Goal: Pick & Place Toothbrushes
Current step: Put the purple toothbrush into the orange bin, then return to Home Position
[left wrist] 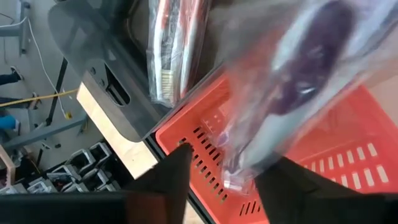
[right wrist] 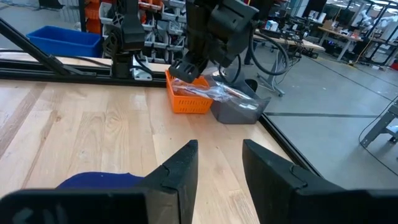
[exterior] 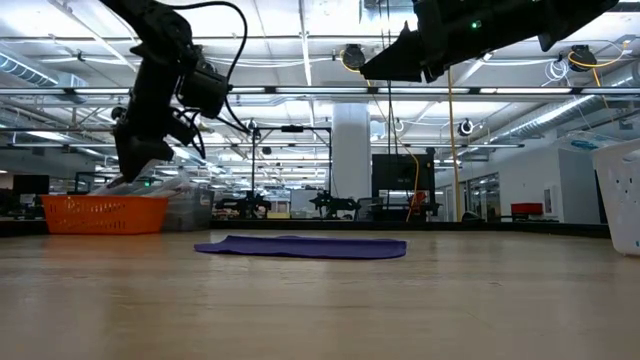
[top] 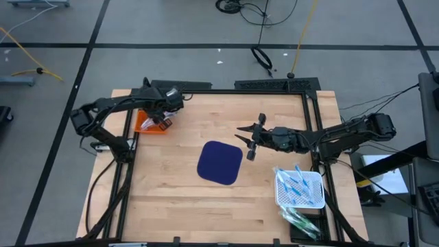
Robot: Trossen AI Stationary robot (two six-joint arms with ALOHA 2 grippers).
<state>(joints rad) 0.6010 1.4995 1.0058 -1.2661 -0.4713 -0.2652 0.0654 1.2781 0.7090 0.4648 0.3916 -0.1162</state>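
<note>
Left gripper point(top: 162, 122) over the orange basket point(top: 145, 123) at the table's left edge, fingers parted, wrapped toothbrush point(left wrist: 292, 93) between them, dropping in. Right gripper point(top: 248, 140) open, empty, waiting mid-table.

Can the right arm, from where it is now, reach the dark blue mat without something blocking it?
Probably yes. The right gripper hangs open just beside the mat, and only bare table lies between them; the left gripper is away over the orange basket.

Orange slotted basket point(top: 149, 123); dark blue mat point(top: 220, 163); white mesh basket point(top: 300, 189) with light blue toothbrushes point(top: 295, 181); pale wood table point(top: 178, 192); black arms.
</note>
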